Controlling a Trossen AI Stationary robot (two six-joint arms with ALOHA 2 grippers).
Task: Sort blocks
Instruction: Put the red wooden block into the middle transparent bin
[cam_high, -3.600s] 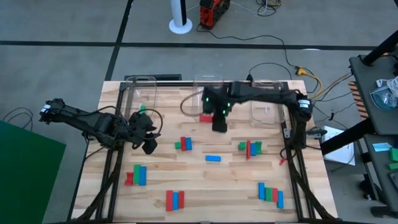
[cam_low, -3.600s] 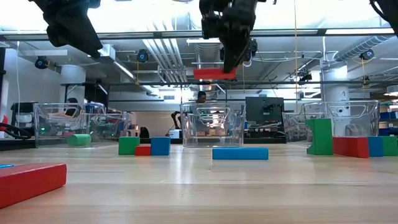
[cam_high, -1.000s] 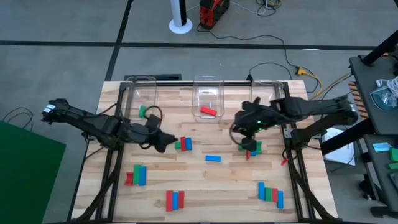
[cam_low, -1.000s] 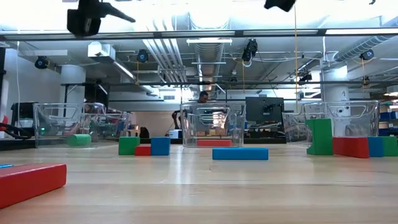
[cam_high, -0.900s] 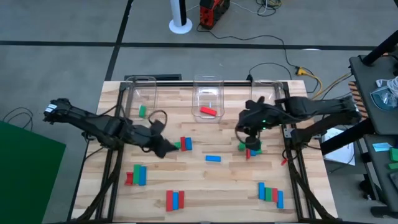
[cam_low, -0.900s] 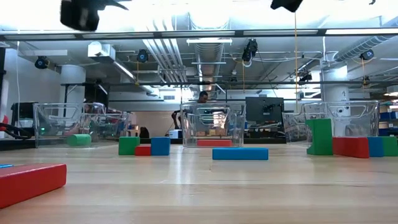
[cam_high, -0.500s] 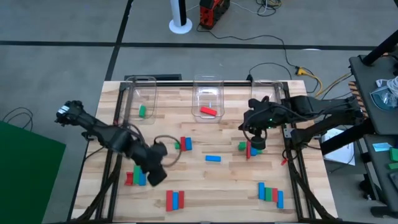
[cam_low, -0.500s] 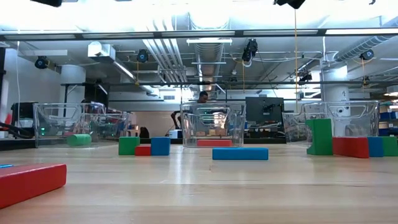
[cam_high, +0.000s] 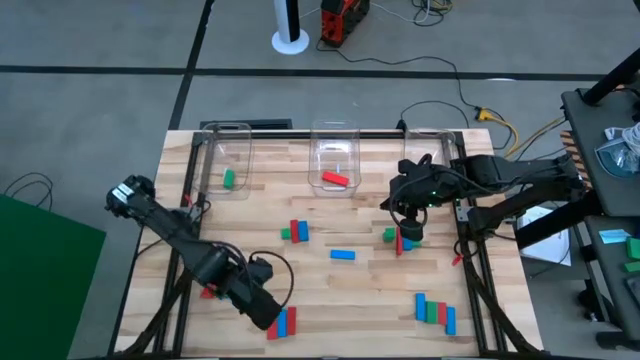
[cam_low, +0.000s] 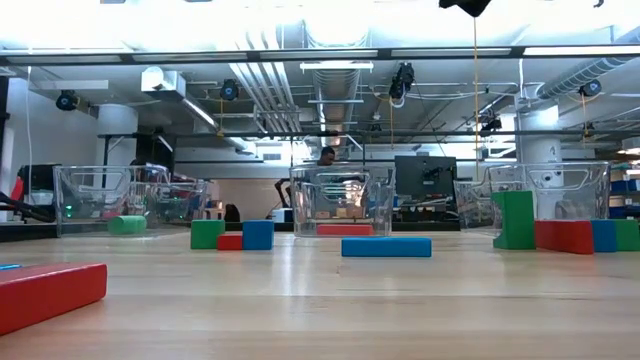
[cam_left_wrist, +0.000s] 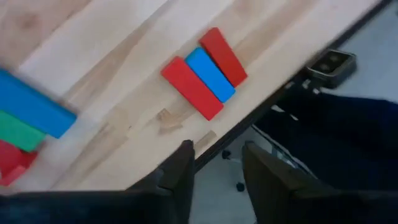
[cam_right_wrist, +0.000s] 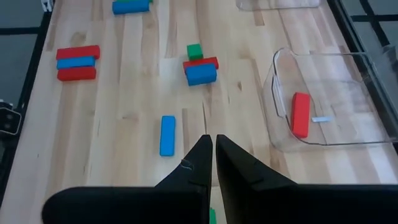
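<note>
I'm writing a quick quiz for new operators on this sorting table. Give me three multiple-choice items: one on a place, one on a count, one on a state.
1. Where does the lone red block lie?
A. in the middle clear bin
B. in the left bin
C. on bare wood

2. How many blocks form the group ahead of the left end effector?
A. two
B. three
C. five

3. How do the right end effector fingers stand?
A. wide apart
B. clamped on a block
C. nearly together, holding nothing

Answers: 1 A, the high view shows it inside the middle bin. 2 B, red, blue, red side by side. 3 C, only a thin gap, nothing in it.
</note>
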